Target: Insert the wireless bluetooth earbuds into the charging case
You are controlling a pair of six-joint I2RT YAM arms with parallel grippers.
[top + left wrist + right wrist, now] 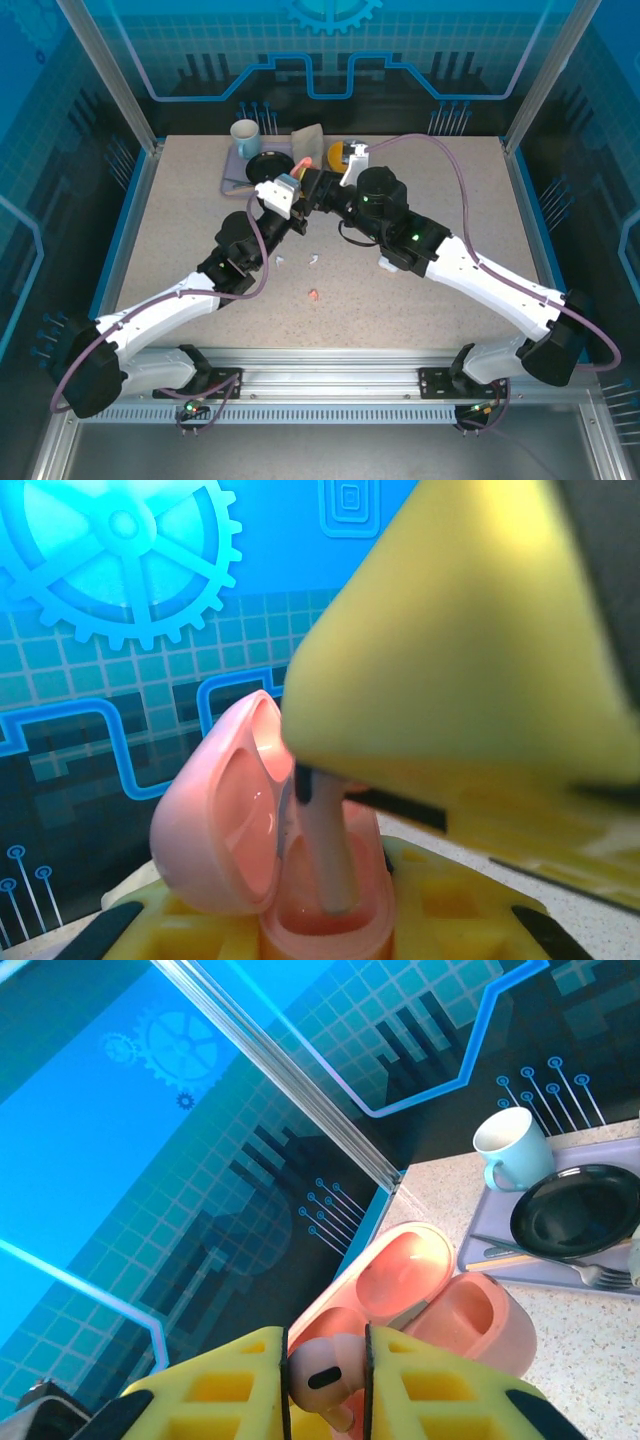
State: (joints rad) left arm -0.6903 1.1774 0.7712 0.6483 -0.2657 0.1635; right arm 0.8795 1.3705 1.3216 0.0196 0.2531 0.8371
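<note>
Both arms meet near the worktop's (170,230) far edge, beside a tray (540,1278) holding a mug (510,1145) and black plate (572,1210). Bare surface runs to both side edges, with loose earbuds (314,295) near the middle. The left gripper (320,935) clamps the open pink charging case (215,820), while the right gripper (326,1360) pinches a pink earbud (322,1378), its stem inside the case.

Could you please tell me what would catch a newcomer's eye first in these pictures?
Over the far middle of the table, the right gripper pinches a salmon-pink earbud, its stem reaching into the open pink charging case gripped by the left gripper. Behind them, a pale blue mug and a black plate stand on a lilac tray.
</note>
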